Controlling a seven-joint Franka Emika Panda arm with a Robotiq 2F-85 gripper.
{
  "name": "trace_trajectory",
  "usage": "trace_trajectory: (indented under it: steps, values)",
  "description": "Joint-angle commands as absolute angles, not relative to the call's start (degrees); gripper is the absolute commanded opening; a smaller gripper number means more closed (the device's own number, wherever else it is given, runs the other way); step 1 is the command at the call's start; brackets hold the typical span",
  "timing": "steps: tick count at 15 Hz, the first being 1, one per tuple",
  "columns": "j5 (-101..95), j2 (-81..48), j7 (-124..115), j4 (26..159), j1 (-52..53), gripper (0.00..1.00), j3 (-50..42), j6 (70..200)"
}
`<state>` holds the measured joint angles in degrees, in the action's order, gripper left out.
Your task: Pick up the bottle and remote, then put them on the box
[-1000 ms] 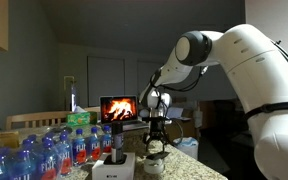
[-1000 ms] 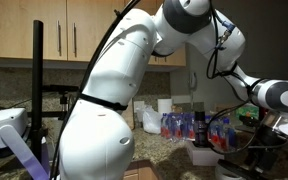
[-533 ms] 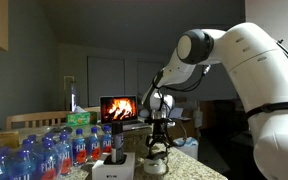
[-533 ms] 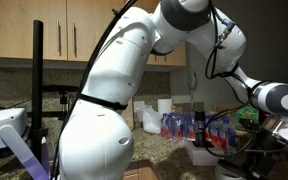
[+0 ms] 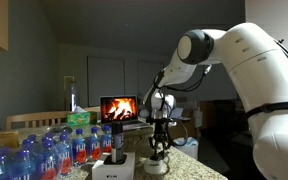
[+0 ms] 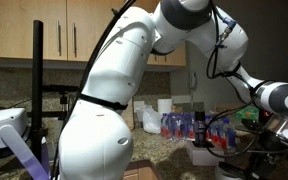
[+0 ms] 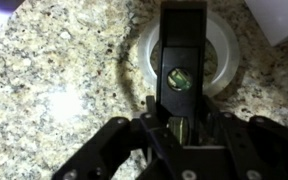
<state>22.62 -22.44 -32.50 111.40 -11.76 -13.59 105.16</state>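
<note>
In the wrist view the remote, a slim black bar with a green button, lies across a white round ring (image 7: 227, 55) on the granite counter. My gripper (image 7: 181, 128) is straight above it, jaws closing on the remote's near end. In an exterior view the gripper (image 5: 159, 143) points down just over the white ring (image 5: 156, 163). To its left the small dark bottle (image 5: 115, 143) stands upright on the low white box (image 5: 112, 169).
Several clear water bottles with blue and red labels (image 5: 44, 152) crowd the counter beside the box, and also show as water bottles (image 6: 189, 125) in an exterior view. A screen showing a fire (image 5: 118, 108) stands behind. Speckled granite counter (image 7: 54, 80) lies left of the ring.
The gripper has sunk slightly toward the ring and its jaws are closing from wide open onto the remote. The bottle and box have not moved.
</note>
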Motion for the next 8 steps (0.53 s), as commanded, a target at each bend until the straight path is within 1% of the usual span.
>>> trace_trajectory:
  steps: [1,5,8]
  values:
    - [23.2,-20.94,-30.92,112.36,-12.64,0.19,-13.75,104.46]
    - [22.49,-20.36,-31.39,112.38,-12.15,0.19,-13.93,104.57]
    - [20.03,-16.89,-31.94,113.44,-10.86,0.19,-14.05,105.21]
